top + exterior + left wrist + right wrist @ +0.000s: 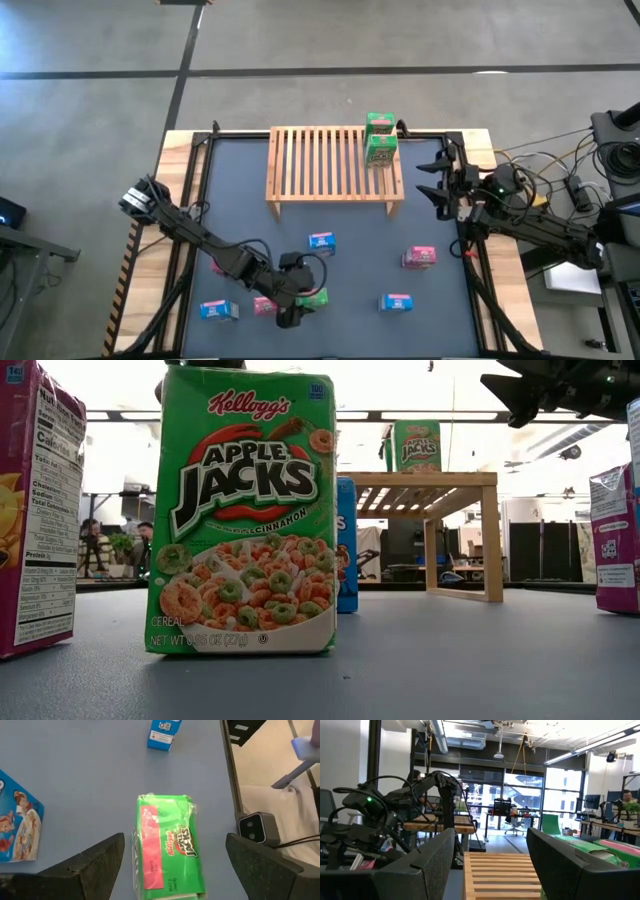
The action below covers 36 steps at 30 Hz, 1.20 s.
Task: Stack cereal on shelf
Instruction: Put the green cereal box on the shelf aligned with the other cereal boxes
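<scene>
A green cereal box (167, 851) stands upright on the dark table near its front edge, also seen in the low view (245, 510). My left gripper (172, 865) hangs above it, pointing down and open. Its fingers (95, 865) stand on either side of the box without touching it. In the high view the left gripper (295, 300) partly hides this box (317, 297). Two more green boxes (380, 140) stand one behind the other on the wooden slatted shelf (325, 165) at its far right corner. My right gripper (428, 178) waits open beside the shelf's right end (500, 875).
Blue boxes (321, 241) (397, 302) (218, 311) and pink boxes (419, 257) (265, 306) are scattered on the table in front of the shelf. A pink box (35, 510) stands close to the green one. A small camera (255, 827) sits at the table's near edge.
</scene>
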### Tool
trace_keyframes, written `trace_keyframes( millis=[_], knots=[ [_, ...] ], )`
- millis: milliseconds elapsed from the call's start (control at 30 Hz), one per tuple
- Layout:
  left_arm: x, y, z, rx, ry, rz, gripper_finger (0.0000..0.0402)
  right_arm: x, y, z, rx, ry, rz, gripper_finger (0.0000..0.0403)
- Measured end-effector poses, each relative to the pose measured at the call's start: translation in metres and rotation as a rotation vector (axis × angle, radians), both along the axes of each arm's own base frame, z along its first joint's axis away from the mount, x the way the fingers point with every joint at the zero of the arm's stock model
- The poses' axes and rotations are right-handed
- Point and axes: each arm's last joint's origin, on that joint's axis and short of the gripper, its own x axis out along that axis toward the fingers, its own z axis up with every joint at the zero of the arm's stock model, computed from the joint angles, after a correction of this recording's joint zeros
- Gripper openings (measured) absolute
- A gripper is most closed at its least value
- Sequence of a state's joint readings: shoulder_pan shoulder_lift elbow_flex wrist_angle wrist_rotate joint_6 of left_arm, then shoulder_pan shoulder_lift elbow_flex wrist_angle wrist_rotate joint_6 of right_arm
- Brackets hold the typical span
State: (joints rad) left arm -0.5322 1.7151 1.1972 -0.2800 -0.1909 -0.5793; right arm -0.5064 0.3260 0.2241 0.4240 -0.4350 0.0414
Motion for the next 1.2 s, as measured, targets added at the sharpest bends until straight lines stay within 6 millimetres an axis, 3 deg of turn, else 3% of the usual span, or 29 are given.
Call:
trace_keyframes(
  millis=[567,1200],
  knots=[
    [-0.007,0.003,-0.019,-0.010,0.034,0.020,0.0327,0.001,-0.001,0.000,0.008,0.001,-0.018,0.0238],
    [-0.007,0.003,-0.016,0.035,0.054,-0.032,0.0201,0.001,-0.001,0.000,0.011,0.001,-0.016,0.0238]
  ],
)
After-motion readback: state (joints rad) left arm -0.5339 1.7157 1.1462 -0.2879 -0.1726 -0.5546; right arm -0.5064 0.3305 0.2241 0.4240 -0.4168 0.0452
